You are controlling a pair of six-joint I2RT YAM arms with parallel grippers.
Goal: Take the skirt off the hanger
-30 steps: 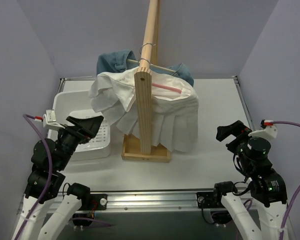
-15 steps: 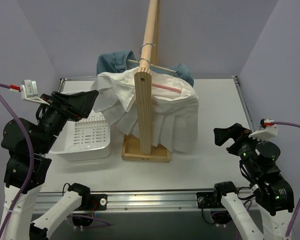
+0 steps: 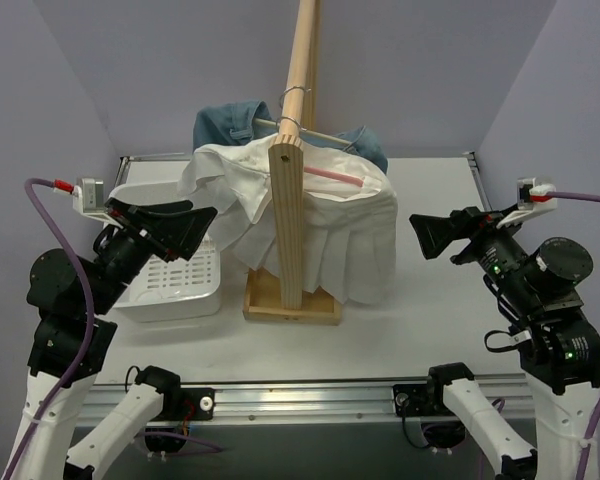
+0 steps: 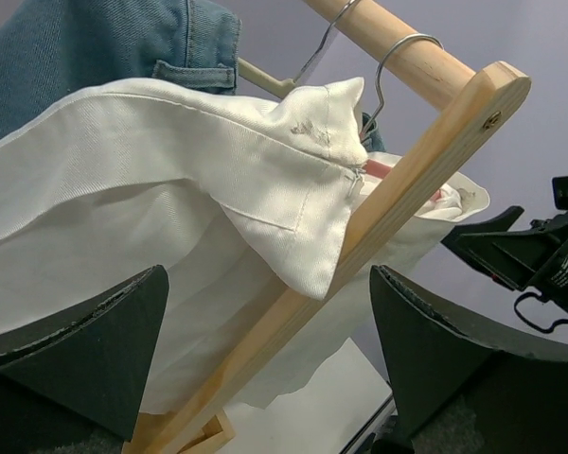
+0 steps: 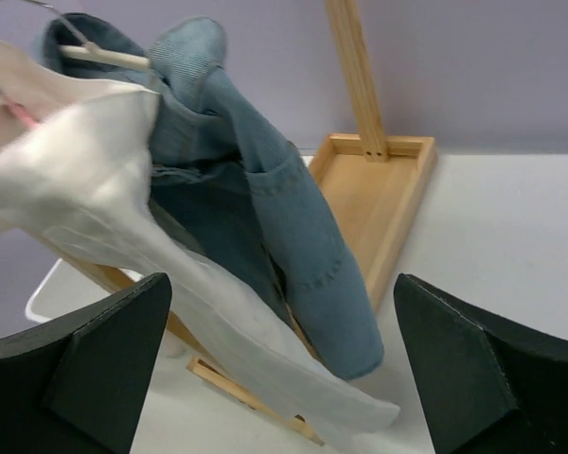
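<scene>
Seen from high and well behind the fingers point(image 4: 85, 350), and close from each wrist between them, facing inward from opposite sides onto the same skirt point(image 3: 325, 225) and wooden rack point(image 3: 287, 235).

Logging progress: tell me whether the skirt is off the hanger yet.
No. In the top view the skirt drapes over the pink hanger on the rack.

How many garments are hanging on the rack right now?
2. The white skirt hangs in front; the blue denim garment hangs right behind it. Anything farther back could be hidden.
</scene>
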